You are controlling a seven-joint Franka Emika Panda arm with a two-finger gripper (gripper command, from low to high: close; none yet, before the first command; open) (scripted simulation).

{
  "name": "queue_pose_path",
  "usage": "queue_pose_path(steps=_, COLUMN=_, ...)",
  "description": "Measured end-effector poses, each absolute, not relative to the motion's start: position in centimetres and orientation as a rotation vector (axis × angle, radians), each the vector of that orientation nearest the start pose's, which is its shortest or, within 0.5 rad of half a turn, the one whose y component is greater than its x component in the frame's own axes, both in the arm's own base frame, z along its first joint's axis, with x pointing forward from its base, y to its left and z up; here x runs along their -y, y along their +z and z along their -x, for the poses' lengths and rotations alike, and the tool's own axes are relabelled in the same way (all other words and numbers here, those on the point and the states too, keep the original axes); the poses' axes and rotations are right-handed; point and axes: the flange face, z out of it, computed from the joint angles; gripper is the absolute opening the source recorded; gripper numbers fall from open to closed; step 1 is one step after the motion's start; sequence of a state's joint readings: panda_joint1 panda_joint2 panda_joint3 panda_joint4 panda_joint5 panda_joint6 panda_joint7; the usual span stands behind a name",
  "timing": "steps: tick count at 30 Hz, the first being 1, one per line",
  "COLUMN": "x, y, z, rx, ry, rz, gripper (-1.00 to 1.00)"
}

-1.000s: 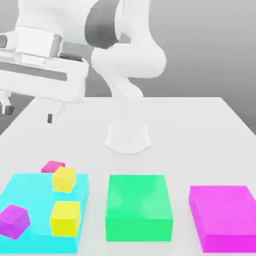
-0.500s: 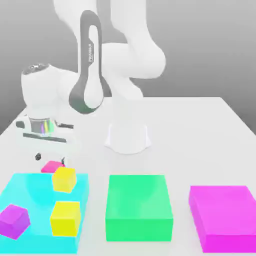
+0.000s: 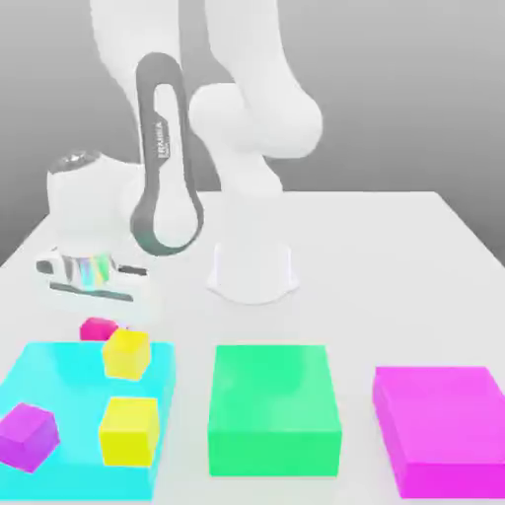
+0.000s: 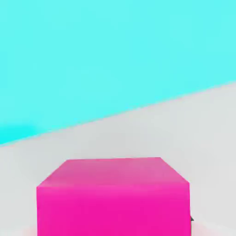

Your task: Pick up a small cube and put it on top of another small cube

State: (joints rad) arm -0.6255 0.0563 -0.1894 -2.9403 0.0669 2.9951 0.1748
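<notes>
Exterior view first: the white arm (image 3: 197,128) bends down toward the exterior view's left, its hand sitting low over the table (image 3: 395,247) with the gripper (image 3: 99,308) right above the pink cube (image 3: 97,328). That pink cube rests on the table, just behind the back edge of the cyan block (image 3: 69,395). How far the fingers are spread, and whether they grip anything, I cannot tell. On the cyan block there's a yellow cube (image 3: 127,352) near the back edge, tilted and close to the pink one, and a second yellow cube (image 3: 129,430) toward the front. The purple cube (image 3: 27,435) sits at the block's front corner on the exterior view's left, well apart from the pink cube. A green block (image 3: 274,406) lies in the middle and a magenta block (image 3: 444,424) at the exterior view's right.

Hand view now: the pink cube (image 4: 113,198) is very close, on the pale table (image 4: 184,129), with the cyan block (image 4: 115,55) beyond it.
</notes>
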Motion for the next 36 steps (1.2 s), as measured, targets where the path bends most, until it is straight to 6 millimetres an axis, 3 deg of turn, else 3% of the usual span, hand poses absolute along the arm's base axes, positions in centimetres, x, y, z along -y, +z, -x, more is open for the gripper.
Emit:
queue_pose_path(steps=3, x=24.0, y=19.1, z=-21.6, rx=-1.583, ry=0.001, rz=2.712, gripper=-1.0)
queue_pose_path(steps=5, x=24.4, y=20.2, z=-23.2, rx=-1.548, ry=-0.001, rz=2.729, gripper=-1.0)
queue_pose_path(steps=15, x=26.5, y=25.5, z=-36.1, rx=-1.315, ry=-0.006, rz=2.832, gripper=-1.0)
queue_pose_path(steps=23, x=25.5, y=30.7, z=-46.1, rx=-1.145, ry=0.0, rz=2.918, gripper=-1.0)
queue_pose_path(steps=25, x=25.5, y=29.4, z=-47.1, rx=-1.134, ry=0.001, rz=2.925, gripper=-1.0)
queue_pose_path(steps=27, x=25.5, y=26.3, z=-47.3, rx=-1.132, ry=0.001, rz=2.927, gripper=-1.0)
queue_pose_path(steps=28, x=25.5, y=25.4, z=-47.3, rx=-1.132, ry=0.001, rz=2.928, gripper=1.0)
queue_pose_path(steps=34, x=25.5, y=25.0, z=-47.3, rx=-1.132, ry=0.001, rz=2.929, gripper=1.0)
queue_pose_path(steps=36, x=25.5, y=27.0, z=-47.4, rx=-1.133, ry=0.0, rz=2.93, gripper=1.0)
